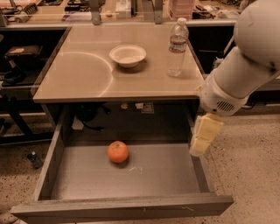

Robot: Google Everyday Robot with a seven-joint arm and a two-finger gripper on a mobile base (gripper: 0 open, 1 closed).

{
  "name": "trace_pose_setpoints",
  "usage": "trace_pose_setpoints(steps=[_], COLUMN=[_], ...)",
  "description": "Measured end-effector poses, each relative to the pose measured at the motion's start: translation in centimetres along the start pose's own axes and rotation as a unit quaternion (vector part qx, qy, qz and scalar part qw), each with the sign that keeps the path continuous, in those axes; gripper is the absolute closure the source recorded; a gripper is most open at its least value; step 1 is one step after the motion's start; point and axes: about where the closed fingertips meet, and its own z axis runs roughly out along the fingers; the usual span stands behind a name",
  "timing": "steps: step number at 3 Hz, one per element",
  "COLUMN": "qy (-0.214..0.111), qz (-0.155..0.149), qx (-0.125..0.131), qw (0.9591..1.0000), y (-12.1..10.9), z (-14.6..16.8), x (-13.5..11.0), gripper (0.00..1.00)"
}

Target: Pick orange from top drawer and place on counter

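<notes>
The orange [118,152] lies on the grey floor of the open top drawer [166,175], left of its middle. The beige counter [87,74] is above the drawer. My gripper [204,134], with yellowish foam pads, hangs from the white arm at the right, over the drawer's right wall and well to the right of the orange. It holds nothing.
A white bowl [127,55] and a clear water bottle [177,47] stand on the counter. A cluttered workbench [109,11] runs along the back. Dark shelving and cables are at the left. Speckled floor lies to the right of the drawer.
</notes>
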Motion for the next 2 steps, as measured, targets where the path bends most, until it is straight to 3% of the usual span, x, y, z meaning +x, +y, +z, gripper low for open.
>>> trace_pose_setpoints(steps=[2], qy=[-0.049], qz=[0.027], qx=[-0.051], qw=[0.9971], y=[1.1], z=[12.1], x=[-3.0], gripper=[0.0])
